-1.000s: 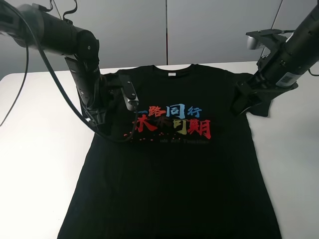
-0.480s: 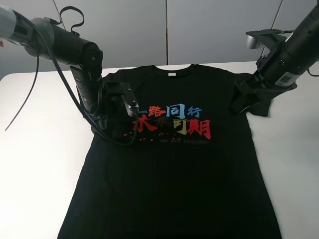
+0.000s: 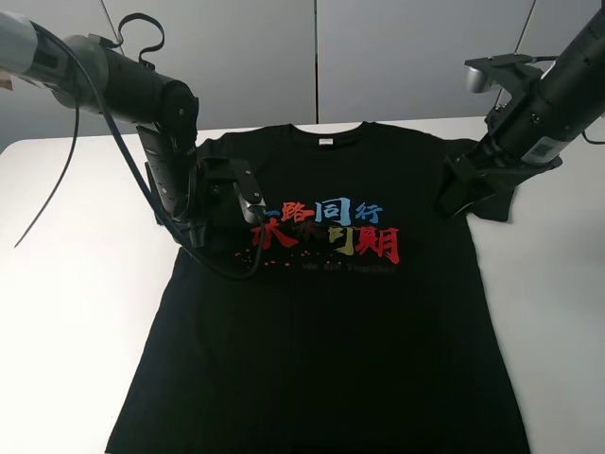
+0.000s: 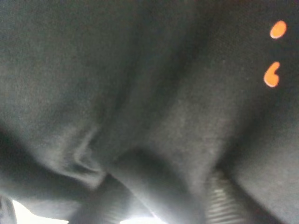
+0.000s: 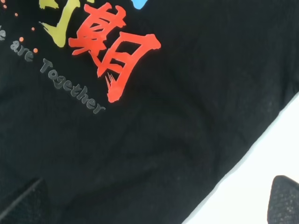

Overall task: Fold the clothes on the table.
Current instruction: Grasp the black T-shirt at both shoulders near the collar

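The white tabletop (image 3: 76, 312) carries a black T-shirt (image 3: 331, 350) spread flat, front up. Its coloured print (image 3: 326, 232) runs across the chest, the collar lies beyond the print at the far side, and the hem is on the near side of it.

The left arm (image 3: 123, 76) comes down just left of the print. Its left hand (image 3: 200, 225) is low on the shirt, touching the cloth close beside the print's left end. The left wrist view is blurred. It shows a bunched ridge of black fabric gathered between the fingers (image 4: 219, 207), with bright tabletop underneath, so this hand appears clamped on a fold of the T-shirt.

The right arm (image 3: 548, 95) reaches in to the right of the print. The right hand (image 3: 460, 196) sits at the shoulder seam, between the print and the right sleeve (image 3: 499, 200). Its fingers (image 5: 23, 203) are spread wide and grip nothing; one tip is over the cloth, the other over bare tabletop.

Two small orange dots (image 4: 272, 74) from the print's edge show near the left hand.
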Available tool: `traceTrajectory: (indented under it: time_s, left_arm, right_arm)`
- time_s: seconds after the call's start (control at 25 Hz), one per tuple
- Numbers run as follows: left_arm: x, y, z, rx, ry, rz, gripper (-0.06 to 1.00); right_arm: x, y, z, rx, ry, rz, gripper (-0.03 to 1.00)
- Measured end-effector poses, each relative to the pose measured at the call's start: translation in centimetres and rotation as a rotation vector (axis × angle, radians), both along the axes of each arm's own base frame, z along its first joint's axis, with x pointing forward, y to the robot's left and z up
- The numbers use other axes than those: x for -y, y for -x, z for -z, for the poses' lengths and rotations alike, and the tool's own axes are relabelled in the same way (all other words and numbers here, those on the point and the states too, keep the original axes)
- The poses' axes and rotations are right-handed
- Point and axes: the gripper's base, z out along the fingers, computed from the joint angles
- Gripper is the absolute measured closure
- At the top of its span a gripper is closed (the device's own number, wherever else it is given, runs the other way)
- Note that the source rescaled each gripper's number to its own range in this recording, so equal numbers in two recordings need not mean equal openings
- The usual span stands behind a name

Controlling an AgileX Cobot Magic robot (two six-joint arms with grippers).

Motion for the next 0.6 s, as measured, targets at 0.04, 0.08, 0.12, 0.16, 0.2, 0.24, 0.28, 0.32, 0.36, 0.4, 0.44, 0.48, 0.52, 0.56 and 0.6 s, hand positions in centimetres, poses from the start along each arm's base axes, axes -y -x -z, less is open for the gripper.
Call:
traceTrajectory:
  time_s: [0.04, 0.08, 0.12, 0.16, 0.2, 0.24, 0.28, 0.32, 0.36, 0.4, 0.44, 0.48, 0.52, 0.56, 0.6]
  left_arm:
    - [0.0, 0.0, 0.0, 0.003, 0.000, 0.002, 0.71]
    - [0.0, 0.0, 0.0, 0.004, 0.001, -0.002, 0.78]
    - [0.0, -0.1, 0.0, 0.007, 0.003, -0.008, 0.86]
    - [0.0, -0.1, 0.0, 0.012, 0.006, -0.010, 0.91]
    - [0.1, -0.2, 0.0, 0.016, 0.006, -0.011, 0.93]
    - [0.1, -0.2, -0.1, 0.018, 0.007, -0.012, 0.94]
    - [0.1, -0.3, -0.1, 0.020, 0.007, -0.012, 0.94]
    - [0.2, -0.4, -0.1, 0.022, 0.006, -0.010, 0.94]
    - [0.2, -0.4, -0.2, 0.020, 0.004, -0.010, 0.94]
    - [0.3, -0.5, -0.2, 0.019, 0.003, -0.013, 0.94]
    - [0.3, -0.6, -0.3, 0.020, 0.004, -0.013, 0.94]
    - [0.4, -0.7, -0.3, 0.023, 0.005, -0.015, 0.94]
    - [0.5, -0.8, -0.3, 0.023, 0.003, -0.013, 0.94]
    - [0.5, -0.9, -0.3, 0.022, 0.002, -0.016, 0.94]
    - [0.5, -1.0, -0.3, 0.025, 0.005, -0.016, 0.94]
  right_arm:
    - [0.0, 0.0, 0.0, 0.002, 0.000, 0.000, -0.03]
    - [0.0, 0.0, 0.0, 0.002, -0.002, 0.000, -0.03]
    - [0.0, 0.0, 0.0, 0.002, -0.002, -0.001, -0.03]
    - [0.0, 0.0, 0.0, 0.002, -0.002, -0.001, -0.03]
    - [0.0, 0.0, 0.0, 0.004, -0.002, -0.002, -0.03]
    - [0.0, -0.1, 0.1, 0.004, 0.000, -0.008, -0.03]
    - [0.0, -0.1, 0.2, 0.002, 0.001, -0.015, -0.03]
    - [0.0, -0.1, 0.4, -0.002, 0.002, -0.018, -0.03]
    - [0.0, -0.2, 0.7, -0.012, 0.004, -0.018, -0.03]
    - [-0.1, -0.3, 1.0, -0.024, 0.005, -0.020, -0.03]
    - [-0.1, -0.4, 1.6, -0.041, 0.008, -0.027, -0.03]
    - [-0.3, -0.5, 2.0, -0.047, 0.012, -0.041, -0.03]
    - [-0.5, -0.6, 2.4, -0.053, 0.015, -0.058, -0.03]
    - [-0.9, -0.7, 2.9, -0.056, 0.019, -0.082, -0.03]
    - [-1.3, -0.7, 3.3, -0.057, 0.026, -0.113, -0.03]
